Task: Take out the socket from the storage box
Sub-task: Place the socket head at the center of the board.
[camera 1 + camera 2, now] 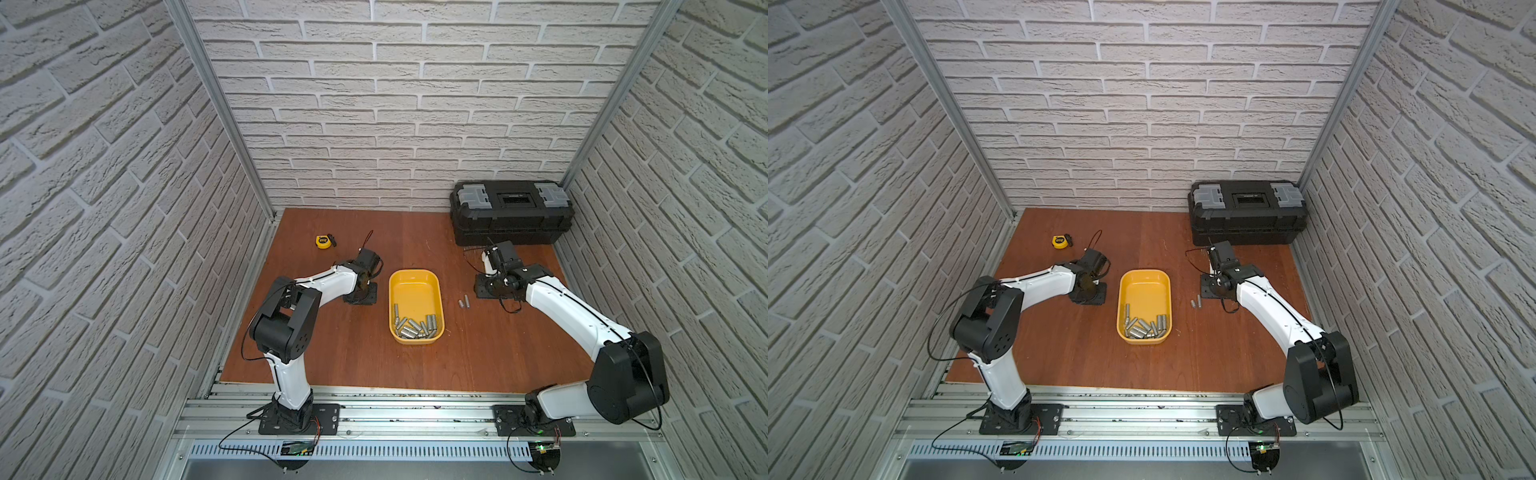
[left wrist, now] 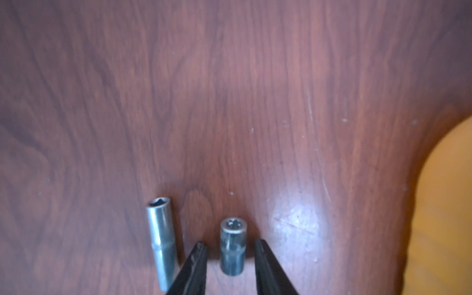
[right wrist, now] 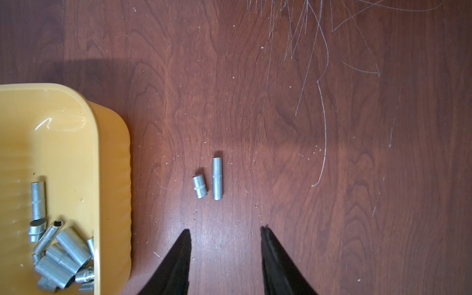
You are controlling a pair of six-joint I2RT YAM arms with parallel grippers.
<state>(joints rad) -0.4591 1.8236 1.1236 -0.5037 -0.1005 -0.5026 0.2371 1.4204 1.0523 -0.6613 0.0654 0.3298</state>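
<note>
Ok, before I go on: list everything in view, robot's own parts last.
table: one, reddish-brown wood, underneath everything
storage box: one, yellow, centre
sockets in box: pile, count unclear, silver, near end
sockets right of box: two, silver, side by side
long socket: one, silver, left of box
short socket: one, silver, beside it, lying free
tape measure: one, yellow, far left
toolbox: one, black with grey latches, far right corner
left gripper: one, black, open, jaws flanking short socket, not touching
right gripper: one, black, open, empty, near sockets right of box

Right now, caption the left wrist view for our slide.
Short socket lies between open left jaws, long socket beside it.
</note>
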